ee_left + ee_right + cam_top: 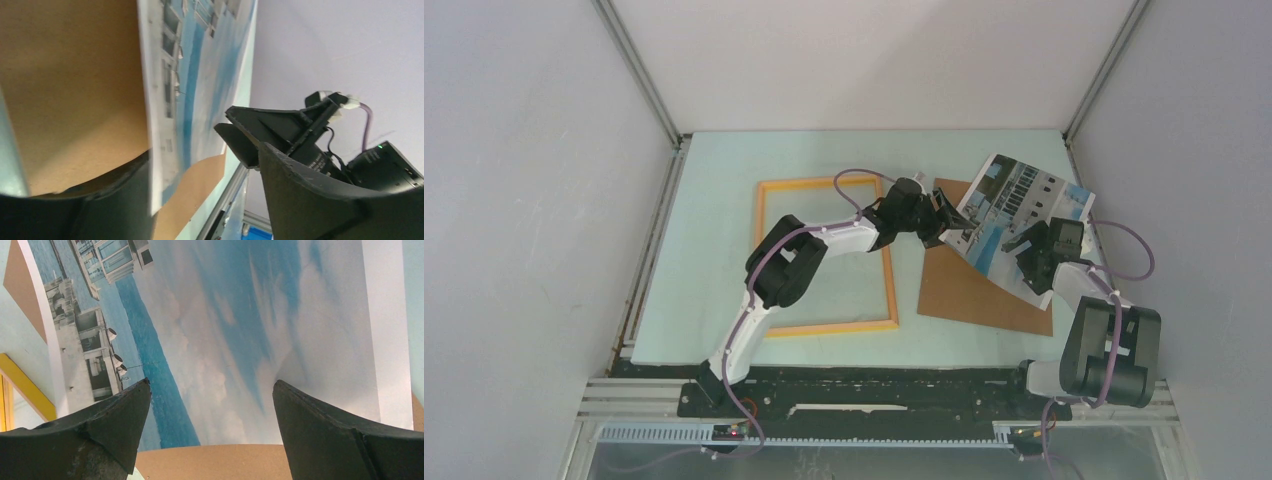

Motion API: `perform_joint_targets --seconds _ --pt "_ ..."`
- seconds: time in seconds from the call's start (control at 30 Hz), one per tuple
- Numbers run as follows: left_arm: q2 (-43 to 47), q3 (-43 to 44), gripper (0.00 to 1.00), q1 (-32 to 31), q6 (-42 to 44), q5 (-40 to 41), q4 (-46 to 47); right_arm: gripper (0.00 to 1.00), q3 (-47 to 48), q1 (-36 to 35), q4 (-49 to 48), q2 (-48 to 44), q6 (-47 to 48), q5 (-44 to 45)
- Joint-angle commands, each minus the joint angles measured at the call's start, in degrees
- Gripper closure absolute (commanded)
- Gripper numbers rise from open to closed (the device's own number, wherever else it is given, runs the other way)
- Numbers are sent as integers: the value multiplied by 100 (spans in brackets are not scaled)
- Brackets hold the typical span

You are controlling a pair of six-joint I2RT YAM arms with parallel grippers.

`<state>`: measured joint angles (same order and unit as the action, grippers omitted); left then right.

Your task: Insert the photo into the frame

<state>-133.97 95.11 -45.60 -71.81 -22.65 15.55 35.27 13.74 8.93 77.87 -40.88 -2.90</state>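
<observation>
Pale green worktop, grey-walled; frame, orange-yellow, flat at left-centre, nothing inside; brown backing sheet to its right; photo, picture up, skewed, partly on that sheet, near the frame but outside it; left hand parted astride the photo's edge, gripping nothing; right hand spread wide over the sky area, empty. Step judged: picking up the print; pinch only its free edge, clear of the sheet. Tally: one frame, one sheet, one photo, two hands.
</observation>
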Motion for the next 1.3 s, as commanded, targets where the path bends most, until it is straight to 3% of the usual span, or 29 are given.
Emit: perform_joint_targets --seconds 0.0,0.2,0.43,0.67,0.93,1.27 --pt "-59 574 32 12 612 318 -886 0 7 -55 190 129 -71 52" --pt "-243 867 54 19 603 305 -950 0 7 -47 228 111 -58 66" --pt "-476 1405 69 21 821 363 -1602 0 6 -41 257 67 -54 84" --pt "-263 1980 99 19 1950 935 -2973 0 5 -72 290 -110 59 213" --pt "576 1984 100 34 2986 1255 -3723 0 -1 -185 489 -595 194 669" --pt "2880 514 100 364 3902 2331 -4393 0 -102 -374 713 -1436 234 1376"
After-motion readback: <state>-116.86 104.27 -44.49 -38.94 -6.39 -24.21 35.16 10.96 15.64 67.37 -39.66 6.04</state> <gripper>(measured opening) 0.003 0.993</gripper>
